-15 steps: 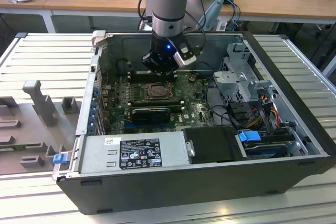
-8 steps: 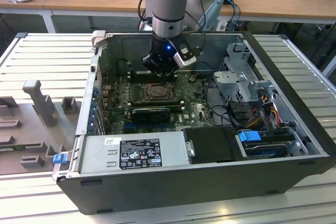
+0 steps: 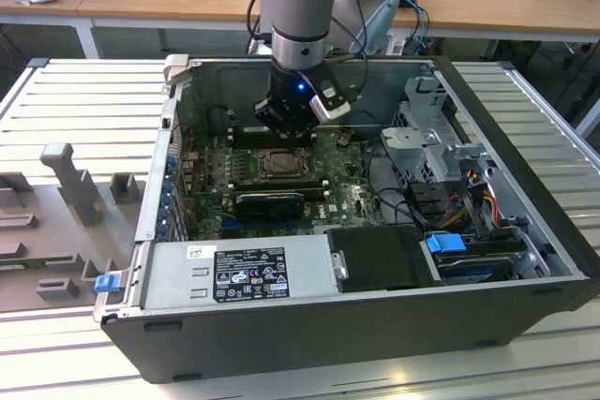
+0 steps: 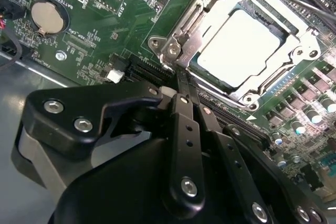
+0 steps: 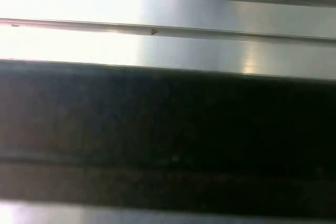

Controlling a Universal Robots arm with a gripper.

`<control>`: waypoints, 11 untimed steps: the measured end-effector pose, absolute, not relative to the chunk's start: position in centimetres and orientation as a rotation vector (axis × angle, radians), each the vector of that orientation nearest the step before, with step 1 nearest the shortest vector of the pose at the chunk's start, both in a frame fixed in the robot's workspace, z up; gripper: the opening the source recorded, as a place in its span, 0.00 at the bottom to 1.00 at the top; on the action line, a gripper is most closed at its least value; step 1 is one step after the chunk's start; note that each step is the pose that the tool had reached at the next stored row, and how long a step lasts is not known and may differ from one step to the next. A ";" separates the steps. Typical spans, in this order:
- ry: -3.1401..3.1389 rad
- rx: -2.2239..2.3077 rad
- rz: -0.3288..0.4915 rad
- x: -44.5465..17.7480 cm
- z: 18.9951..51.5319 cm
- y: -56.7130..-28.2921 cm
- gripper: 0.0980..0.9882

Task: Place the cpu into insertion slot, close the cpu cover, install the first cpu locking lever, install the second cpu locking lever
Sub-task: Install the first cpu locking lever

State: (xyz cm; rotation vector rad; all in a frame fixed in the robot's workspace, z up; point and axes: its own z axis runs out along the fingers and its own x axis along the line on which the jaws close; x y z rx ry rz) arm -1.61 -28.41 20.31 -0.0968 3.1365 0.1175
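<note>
Fingertips of my hand (image 4: 184,80), pressed together and holding nothing, are hanging just beside the cover (image 4: 207,17) corner, with the cpu (image 4: 239,48) lying seated just beyond.

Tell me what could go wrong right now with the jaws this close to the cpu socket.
The gripper has its jaws closed together, tips at the hinge corner of the cpu cover, which lies over the cpu. A slip sideways could scrape the green motherboard or the dark slot beside that corner. Pressing too hard there might bend the cover or load the chip unevenly. Cables hang close to the arm and could snag.
</note>
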 end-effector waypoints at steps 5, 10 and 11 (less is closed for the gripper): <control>3.137 -0.097 0.117 -1.6 21.6 -28.5 0.01; 3.137 -0.097 0.117 -1.6 21.6 -28.9 0.01; 3.137 -0.097 0.117 -1.6 21.6 -28.9 0.01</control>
